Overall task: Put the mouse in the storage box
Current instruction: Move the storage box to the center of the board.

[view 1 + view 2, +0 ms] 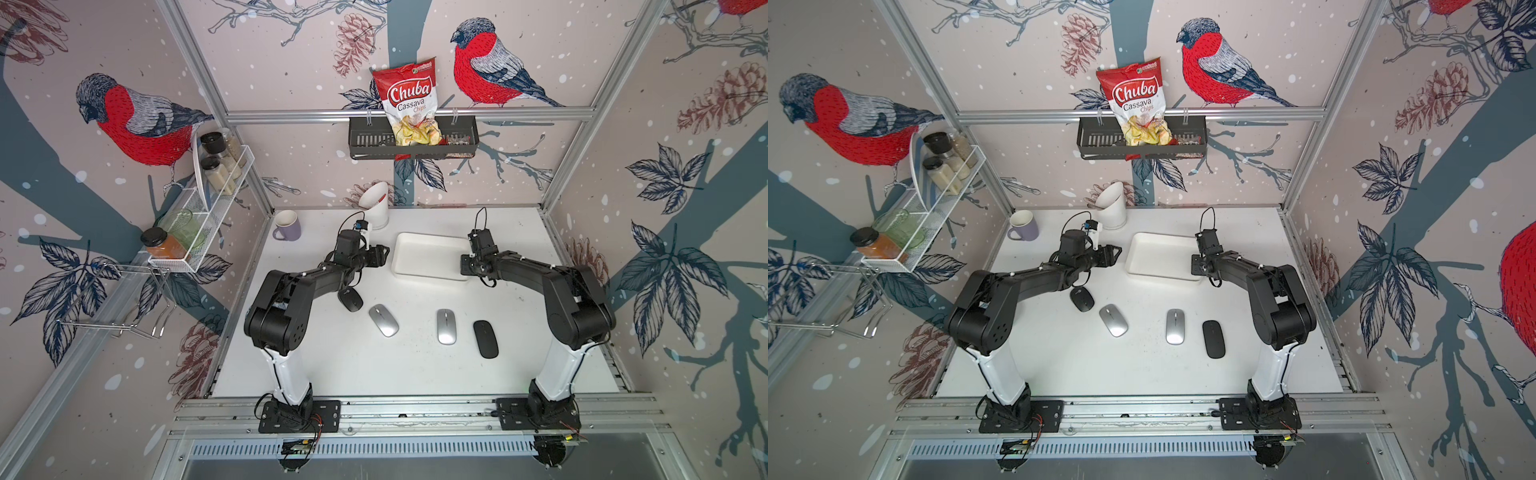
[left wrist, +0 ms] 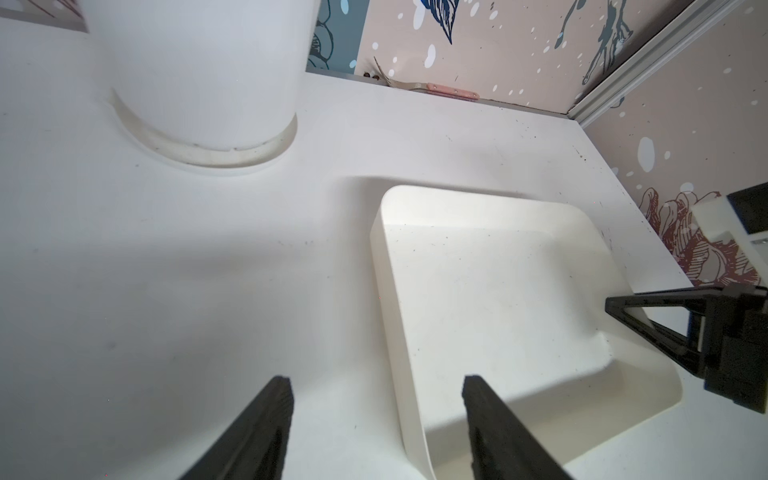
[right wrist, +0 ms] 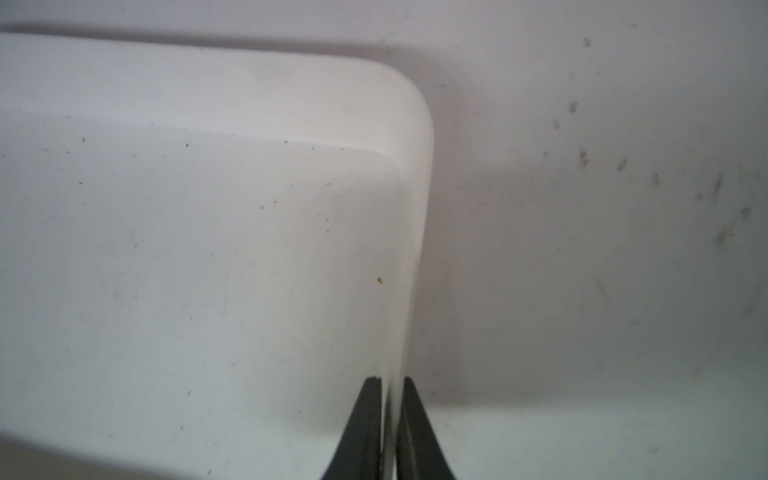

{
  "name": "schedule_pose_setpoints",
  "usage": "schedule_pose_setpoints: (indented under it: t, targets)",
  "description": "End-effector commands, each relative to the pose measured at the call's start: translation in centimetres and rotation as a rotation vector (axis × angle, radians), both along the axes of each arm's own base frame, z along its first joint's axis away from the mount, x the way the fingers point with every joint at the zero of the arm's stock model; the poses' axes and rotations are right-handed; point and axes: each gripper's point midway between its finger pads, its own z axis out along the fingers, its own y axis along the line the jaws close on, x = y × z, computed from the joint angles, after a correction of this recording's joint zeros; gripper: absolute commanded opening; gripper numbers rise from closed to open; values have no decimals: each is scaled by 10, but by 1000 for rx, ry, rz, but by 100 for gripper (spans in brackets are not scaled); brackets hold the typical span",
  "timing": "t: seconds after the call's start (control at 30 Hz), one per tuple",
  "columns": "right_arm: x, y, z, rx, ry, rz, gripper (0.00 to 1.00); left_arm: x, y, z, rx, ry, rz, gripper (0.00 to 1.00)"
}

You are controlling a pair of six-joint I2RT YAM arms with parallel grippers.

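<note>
ROBOT ARMS POISED OVER AN EMPTY BOX: Two arms flank an empty storage box (image 1: pixel 430 254) on a white desk (image 1: pixel 374 365), with all four mice lying outside it. The right tool (image 3: pixel 390 380) is closed on the box's thin side wall at its 3 o'clock edge, one finger inside and one outside, as the right wrist view shows. The left tool (image 2: pixel 378 380) hovers at the box's 9 o'clock edge with its jaws apart, holding nothing.

In both top views the mice lie in a loose row on the 6 o'clock side of the box. The left black mouse (image 1: pixel 351 300) sits toward 7 o'clock, partly covered by the left arm. Next come the left silver mouse (image 1: pixel 383 320) and the right silver mouse (image 1: pixel 446 326). The right black mouse (image 1: pixel 485 339) lies toward 5 o'clock. None touches another mouse or the box.

A white slanted holder (image 1: pixel 374 205) stands at the box's 11 o'clock, and a purple mug (image 1: pixel 287 226) sits farther off toward 10 o'clock.

Each mouse looks light and rigid, a low domed shell with a smooth and probably slippery top. The likely hold is from above, across the narrow flanks near the middle rather than nose to tail. The box also appears light and liable to slide, which the clamp on its wall should prevent. No mouse has been picked up yet.
</note>
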Motion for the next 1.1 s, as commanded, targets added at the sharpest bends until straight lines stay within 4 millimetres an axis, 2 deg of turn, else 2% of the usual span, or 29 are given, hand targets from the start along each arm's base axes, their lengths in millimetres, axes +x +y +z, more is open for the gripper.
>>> schedule_pose_setpoints:
  t: [0.0,0.17,0.3,0.43,0.5,0.6,0.9,1.07]
  targets:
    - [6,18,5,9,-38,68,14,-3,17,23,-22,-102,48,69]
    - [3,43,0,-22,-55,164,15,-29,40,23,-10,-105,86,69]
    - [7,39,-4,-37,-56,150,13,-40,47,22,-5,-110,98,70]
    - [9,41,-6,-72,-65,171,11,-46,47,19,1,-98,83,70]
    - [8,39,-8,-80,-53,165,12,-47,48,19,1,-94,91,70]
    - [5,35,-8,-65,-27,133,19,-49,49,22,-1,-91,95,74]
    - [-9,50,1,145,32,25,21,-58,48,22,-34,-72,92,75]
    - [-14,43,13,151,62,-31,25,-65,51,30,-34,-81,100,75]
